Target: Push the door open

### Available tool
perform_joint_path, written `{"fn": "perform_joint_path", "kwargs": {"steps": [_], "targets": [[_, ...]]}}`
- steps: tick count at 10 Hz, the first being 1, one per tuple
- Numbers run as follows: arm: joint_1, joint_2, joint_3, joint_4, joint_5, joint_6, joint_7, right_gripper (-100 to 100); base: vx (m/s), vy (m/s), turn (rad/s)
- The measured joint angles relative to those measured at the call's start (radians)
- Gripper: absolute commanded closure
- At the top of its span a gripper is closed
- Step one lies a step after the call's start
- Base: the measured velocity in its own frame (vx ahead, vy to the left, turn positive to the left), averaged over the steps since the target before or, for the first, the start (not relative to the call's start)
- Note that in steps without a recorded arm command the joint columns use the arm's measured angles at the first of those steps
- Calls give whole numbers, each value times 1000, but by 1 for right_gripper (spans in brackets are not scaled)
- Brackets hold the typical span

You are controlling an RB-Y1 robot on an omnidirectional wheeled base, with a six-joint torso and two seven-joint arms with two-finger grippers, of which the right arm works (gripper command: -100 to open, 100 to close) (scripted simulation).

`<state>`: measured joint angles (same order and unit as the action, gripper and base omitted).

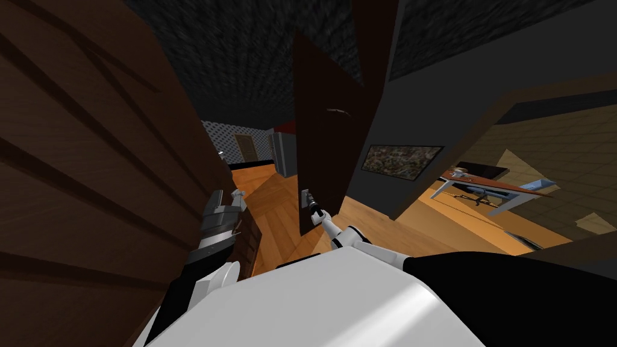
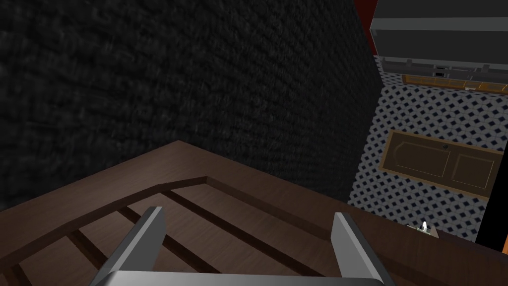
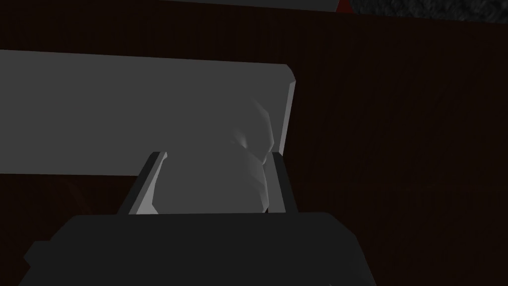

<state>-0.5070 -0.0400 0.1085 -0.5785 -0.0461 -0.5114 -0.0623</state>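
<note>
Door position: the dark brown door is seen straight ahead in the head view. It stands ajar, and the wood floor is visible past its free edge.
Right gripper: the right gripper is held at that free edge, at handle height. Its blades are pressed against the two sides of the grey knob.
Knob mounting: the knob is carried on a flat grey plate fixed to the door face.
Left gripper: the left gripper is spread wide with nothing between the blades. It is held just beside a brown panelled surface on the left.
Handling (judged): the door is taken to be a rigid, fairly heavy slab that swings rather than flexes. The rounded knob looks smooth, so slipping under a sideways load is to be expected.
Where to hold (judged): the pinch on the knob is well placed. It appears to lie far from the hinge side, where the least force is needed. A flat push on the face beside the plate would also serve.
Floor: warm wood boards are seen running through the opening.
Room: the walls are dark grey. A framed picture is noted on the wall right of the door, a desk in the room off to the right, and a diamond-patterned wall at the far end.
Risk (judged): little room is left for the left arm by the panelled surface.
</note>
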Motion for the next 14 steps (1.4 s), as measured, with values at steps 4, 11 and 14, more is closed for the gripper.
{"fn": "perform_joint_path", "kwargs": {"steps": [4,11,14], "targets": [[2,-5,-28,-23,-36,0,56,100,162,-10,-40],[-6,-18,-43,-22,-69,5,89,-100,-150,11,-8],[-26,16,-38,4,-70,9,83,-100,-235,43,-2]]}}
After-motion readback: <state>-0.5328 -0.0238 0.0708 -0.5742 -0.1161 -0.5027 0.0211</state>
